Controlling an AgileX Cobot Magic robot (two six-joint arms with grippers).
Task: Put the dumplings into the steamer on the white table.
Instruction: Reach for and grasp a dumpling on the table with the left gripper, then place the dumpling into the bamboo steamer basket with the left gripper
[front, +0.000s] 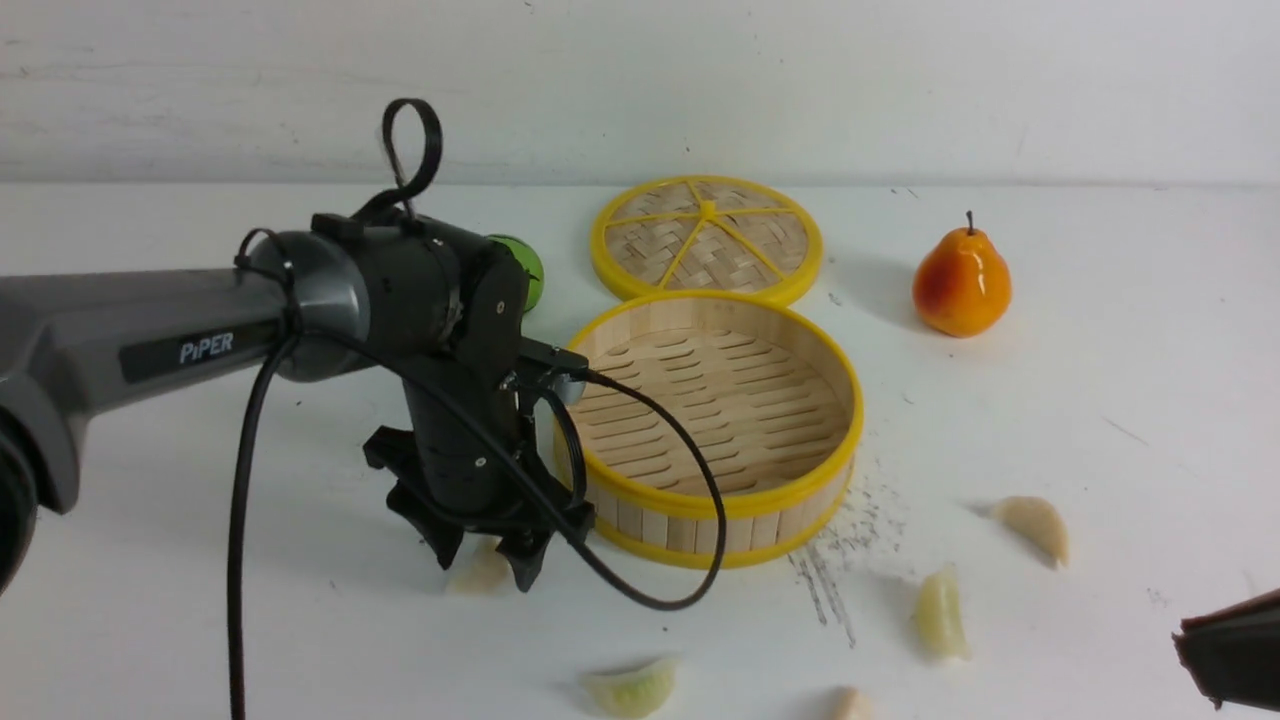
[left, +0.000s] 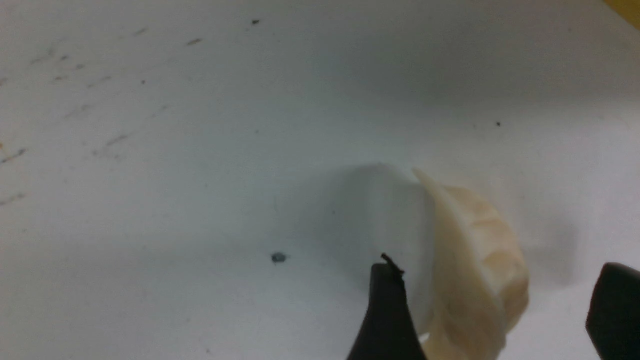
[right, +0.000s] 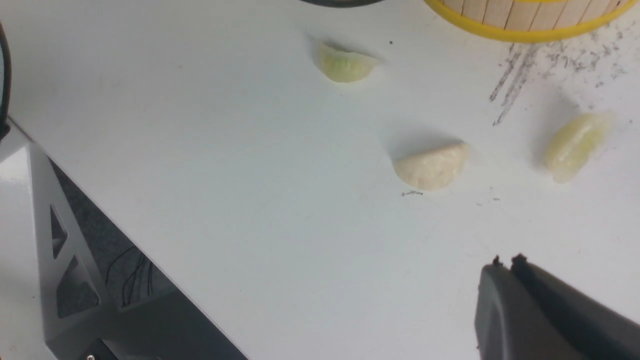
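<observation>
Dumpling (left: 475, 270) is lying on bench (front: 250, 620) btwn parted fingers of left pincer (front: 486, 568), just beside steamer (front: 720, 400); right pincer (right: 507, 262) is hovering w/ fingers pressed together, empty.

Bright, even, cool-white light fills the room, and the worktop (front: 1100, 400) nearly bleaches out under it. Shadows are faint and soft. The pale dumpling (front: 1035, 525) by the right edge throws a grey smudge toward the left edge, so the light leans in from the right. The pear (front: 962, 282) carries a small glossy highlight. Toward the near edge the front view smears, and the greenish dumpling (front: 632, 688) looks fuzzy. The left wrist view is bluish and out of focus, the cream dumpling (left: 475, 270) and left tool (left: 500, 275) both soft-edged. The right wrist view is sharper, its scuff marks (right: 515, 75) crisp
</observation>
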